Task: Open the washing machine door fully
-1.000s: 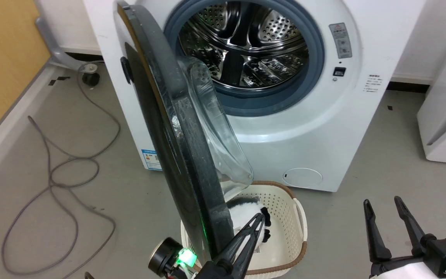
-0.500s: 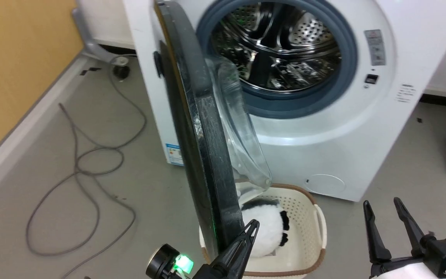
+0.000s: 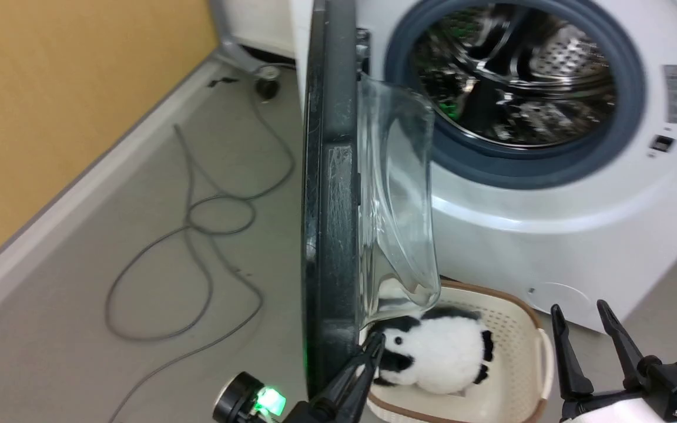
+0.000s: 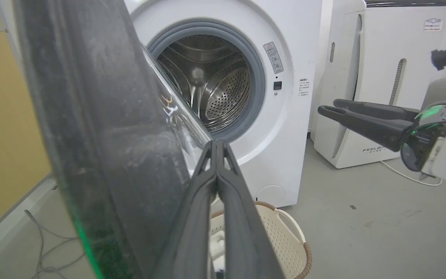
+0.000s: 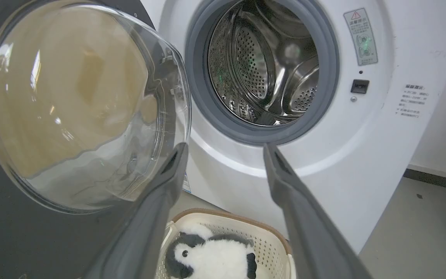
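At the inner rim of the washing machine door (image 3: 329, 205), left gripper (image 3: 375, 339) pressed together — right gripper (image 3: 578, 305) spread, empty — basket (image 3: 509, 317) underneath.

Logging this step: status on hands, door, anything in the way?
Left hand shut, tips at washing machine door lower inner edge. Right hand open, empty. Door swung out, drum exposed. Basket with plush penguin below door.

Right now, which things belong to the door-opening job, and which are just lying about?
Job: washing machine door; left gripper, fingers shut, at the door's lower edge.
Lying about: basket; plush penguin in it; floor cable; right gripper, open.
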`<state>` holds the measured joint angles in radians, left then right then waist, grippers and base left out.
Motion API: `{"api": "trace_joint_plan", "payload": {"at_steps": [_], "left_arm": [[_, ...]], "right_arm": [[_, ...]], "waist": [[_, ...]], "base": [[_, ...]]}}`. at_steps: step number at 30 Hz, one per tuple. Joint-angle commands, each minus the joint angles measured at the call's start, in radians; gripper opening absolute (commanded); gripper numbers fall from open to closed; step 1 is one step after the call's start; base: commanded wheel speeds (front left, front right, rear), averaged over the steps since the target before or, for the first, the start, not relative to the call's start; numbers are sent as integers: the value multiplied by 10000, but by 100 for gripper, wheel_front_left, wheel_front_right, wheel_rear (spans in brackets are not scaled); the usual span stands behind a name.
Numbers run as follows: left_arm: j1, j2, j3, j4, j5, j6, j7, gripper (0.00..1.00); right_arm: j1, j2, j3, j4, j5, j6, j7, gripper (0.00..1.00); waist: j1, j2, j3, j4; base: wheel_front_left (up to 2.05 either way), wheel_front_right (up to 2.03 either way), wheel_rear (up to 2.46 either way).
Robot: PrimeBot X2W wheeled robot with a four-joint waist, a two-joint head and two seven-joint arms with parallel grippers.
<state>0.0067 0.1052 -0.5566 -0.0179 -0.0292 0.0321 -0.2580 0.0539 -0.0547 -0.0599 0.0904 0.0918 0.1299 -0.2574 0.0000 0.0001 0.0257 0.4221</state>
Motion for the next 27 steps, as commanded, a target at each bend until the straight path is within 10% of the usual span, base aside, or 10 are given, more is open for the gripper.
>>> {"api": "trace_joint_plan", "payload": {"at_steps": [1, 27], "left_arm": [[176, 80, 185, 6, 30, 88, -38, 0], [86, 486, 3311, -93, -367, 1263, -38, 0]], "right_arm": [[73, 45, 29, 21, 66, 8, -44, 100], [-879, -36, 473, 291, -436, 8, -44, 100]], "waist": [[0, -1, 88, 391], [0, -1, 1337, 1308]], "base": [[0, 0, 0], [0, 0, 0]]}}
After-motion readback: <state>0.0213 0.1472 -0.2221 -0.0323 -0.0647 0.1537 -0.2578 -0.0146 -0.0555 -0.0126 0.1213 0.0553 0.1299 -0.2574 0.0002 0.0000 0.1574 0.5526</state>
